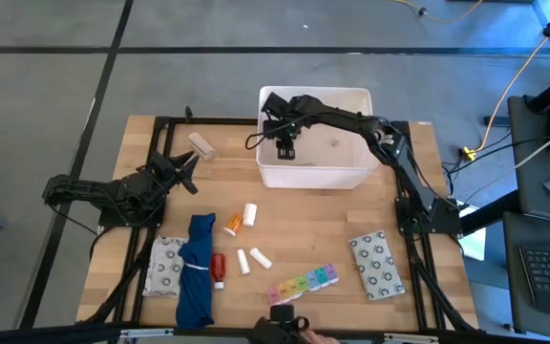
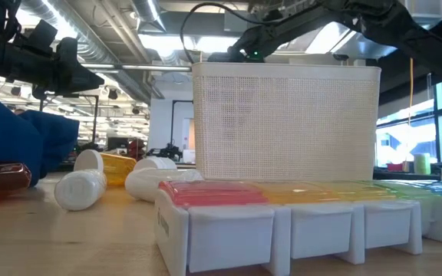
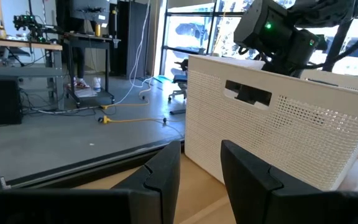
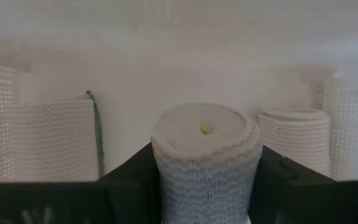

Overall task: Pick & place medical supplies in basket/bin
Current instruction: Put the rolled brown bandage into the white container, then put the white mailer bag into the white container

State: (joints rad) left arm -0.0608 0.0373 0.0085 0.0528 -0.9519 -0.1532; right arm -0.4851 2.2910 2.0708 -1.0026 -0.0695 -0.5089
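My right gripper (image 1: pixel 285 148) reaches down into the white bin (image 1: pixel 313 178) at the table's far middle and is opening to let go of a white gauze roll (image 4: pixel 205 155). Two more white gauze pieces (image 4: pixel 294 140) (image 4: pixel 55 140) lie inside the bin. On the table near the front lie an orange bottle (image 1: pixel 233 224), a white bottle (image 1: pixel 250 214), a red tube (image 1: pixel 219 269), two small white rolls (image 1: pixel 243 261), a rainbow pill organizer (image 1: pixel 302 283) and two patterned packets (image 1: pixel 167 265) (image 1: pixel 377 264). My left gripper (image 1: pixel 187 170) waits open at the left, holding nothing. My right gripper is letting go of the gauze roll, its curved sides (image 4: pixel 166 180) still between the two fingers (image 4: pixel 129 177). The fingers come from above, slanting steeply down into the bin, and the roll sits between them with its flat end (image 4: pixel 204 127) facing the wrist camera. Whether the roll touches the bin's floor cannot be seen.
A blue cloth bundle (image 1: pixel 197 268) lies at the front left beside the red tube. A tan roll (image 1: pixel 202 145) lies left of the bin. The bin's tall perforated wall (image 2: pixel 282 123) stands behind the organizer (image 2: pixel 298 207) in the low view.
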